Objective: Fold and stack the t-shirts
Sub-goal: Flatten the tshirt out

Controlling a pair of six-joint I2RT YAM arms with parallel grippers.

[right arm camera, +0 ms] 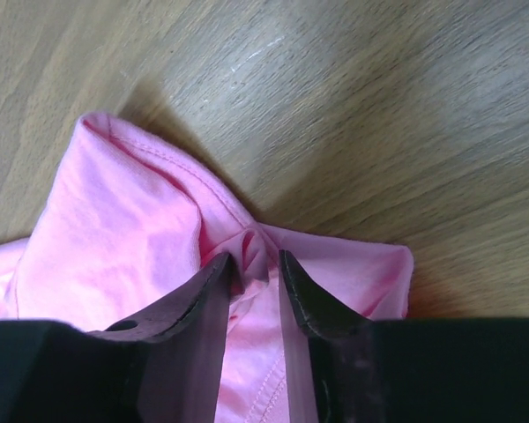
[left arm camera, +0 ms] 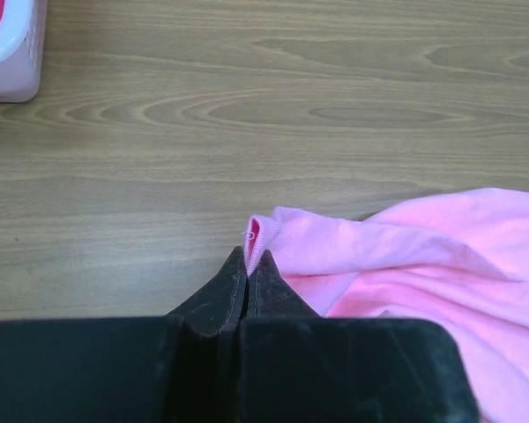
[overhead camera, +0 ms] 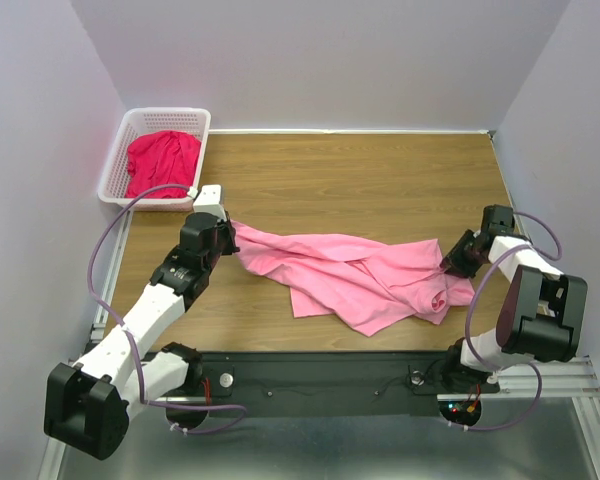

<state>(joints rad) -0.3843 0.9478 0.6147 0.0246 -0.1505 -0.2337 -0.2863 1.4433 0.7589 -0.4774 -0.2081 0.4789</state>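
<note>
Spreading step: left gripper (left arm camera: pixel 248 260) clenched on the hem of the pink t-shirt (overhead camera: pixel 360 275), which lies crumpled on the table (overhead camera: pixel 380 180). The right gripper (right arm camera: pixel 257 260) straddles a fold, grip uncertain. The red t-shirt (overhead camera: pixel 162 160) waits in the basket (overhead camera: pixel 117 160). Next, likely: secure the right pinch and draw the shirt flat.

White lattice basket (overhead camera: pixel 113 165) sits far-left, tucked at the back corner of the wood-grain table (overhead camera: pixel 380 175). Tabletop's light brown, grain running L to R. Pale walls (overhead camera: pixel 330 60) box it in on three sides. Near edge: black rail (overhead camera: pixel 320 372), w/ grey metal sheet (overhead camera: pixel 330 450) just below. Left wrist view catches one basket corner, top-left.
</note>
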